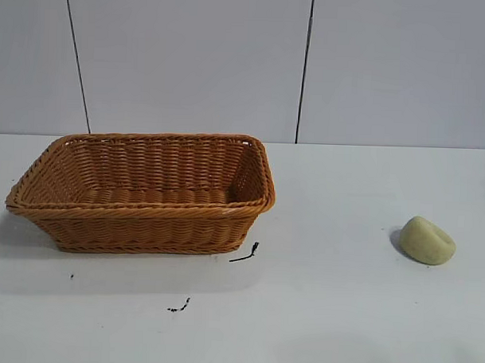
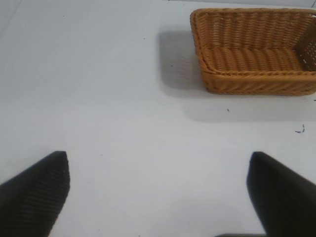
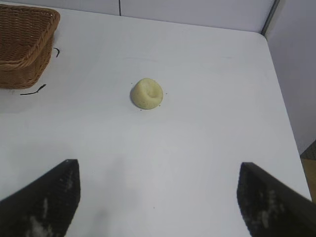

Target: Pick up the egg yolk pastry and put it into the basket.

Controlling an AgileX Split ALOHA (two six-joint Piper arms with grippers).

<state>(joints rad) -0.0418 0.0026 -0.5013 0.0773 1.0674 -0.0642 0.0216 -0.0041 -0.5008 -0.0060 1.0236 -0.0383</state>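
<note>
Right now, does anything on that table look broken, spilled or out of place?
Only small things: dark stray marks lie on the table by the basket, and the egg yolk pastry has a dent in its dome. Nothing is spilled.

Cut off by the frame edge in both wrist views: basket (image 2: pixel 256 54), its far end out of the picture; left gripper (image 2: pixel 158 192) and right gripper (image 3: pixel 158 197), only fingertips showing. Too small to identify: dark marks (image 1: pixel 245 253) on the table (image 1: pixel 341 312) beside the basket.
</note>
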